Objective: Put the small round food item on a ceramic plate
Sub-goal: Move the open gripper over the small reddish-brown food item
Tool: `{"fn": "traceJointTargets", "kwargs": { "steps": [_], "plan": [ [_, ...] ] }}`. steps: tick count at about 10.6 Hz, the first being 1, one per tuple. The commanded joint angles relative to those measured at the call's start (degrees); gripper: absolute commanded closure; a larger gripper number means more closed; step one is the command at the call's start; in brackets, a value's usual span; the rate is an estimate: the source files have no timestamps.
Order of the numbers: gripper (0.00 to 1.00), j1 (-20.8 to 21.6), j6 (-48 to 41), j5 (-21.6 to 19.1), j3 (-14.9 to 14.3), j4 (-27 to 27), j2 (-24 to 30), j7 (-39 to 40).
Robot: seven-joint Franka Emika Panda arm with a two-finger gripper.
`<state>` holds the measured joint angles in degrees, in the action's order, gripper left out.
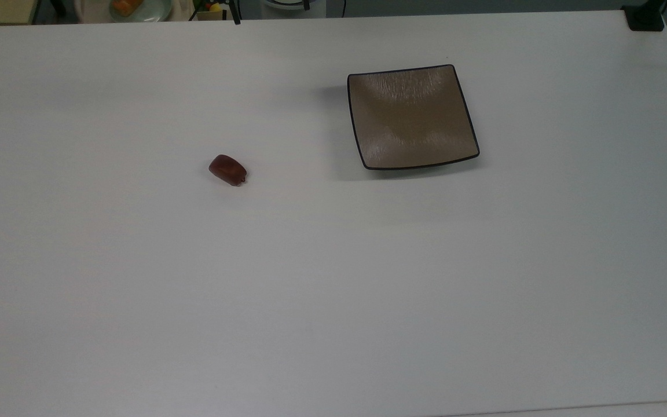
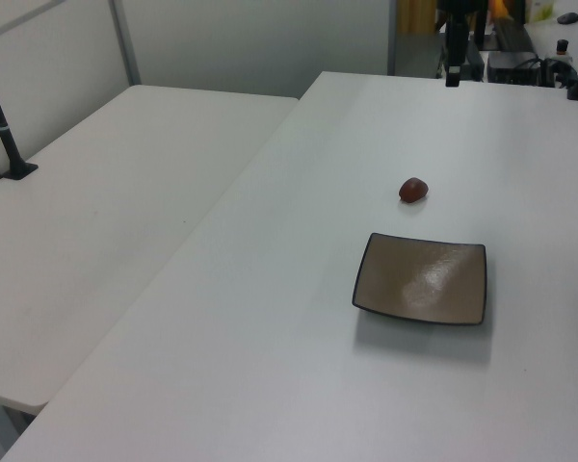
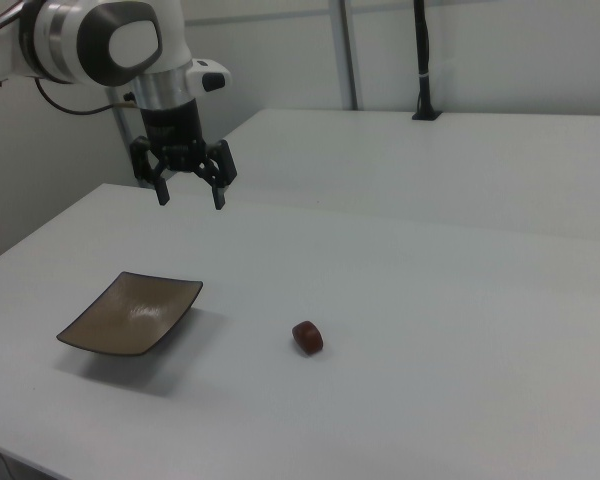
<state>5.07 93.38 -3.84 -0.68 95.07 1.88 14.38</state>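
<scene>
White table (image 1: pixel 333 289), your arm's gripper (image 3: pixel 191 196) hanging in the air with its fingers spread and nothing between them.
You have the ceramic plate (image 1: pixel 411 117) lying flat on the table at about 1 o'clock from centre in the top view, nothing on it; the small round food item (image 1: pixel 227 169) sits on the bare tabletop well apart from the plate, at about 8 o'clock from it. In the right view the gripper hangs above the table at 12 o'clock from the plate.

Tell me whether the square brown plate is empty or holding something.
Empty. The ceramic plate shows bare glaze; the small round food item lies apart on the table.
</scene>
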Motion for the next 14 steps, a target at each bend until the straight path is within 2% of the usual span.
{"fn": "traceJointTargets", "kwargs": {
  "steps": [1,3,6,8,14],
  "plan": [
    [0.0,-0.5,0.1,0.0,-1.0,1.6,0.0,17.2],
    [0.0,-1.7,1.5,0.4,-1.7,1.8,-1.2,27.3],
    [0.0,-4.3,7.2,0.5,-1.7,2.1,-4.0,34.5],
    [0.0,-5.5,10.0,0.4,-1.6,2.1,-6.2,35.7],
    [0.0,-5.5,19.4,0.5,-1.5,5.1,-12.8,35.1]
  ]
}}
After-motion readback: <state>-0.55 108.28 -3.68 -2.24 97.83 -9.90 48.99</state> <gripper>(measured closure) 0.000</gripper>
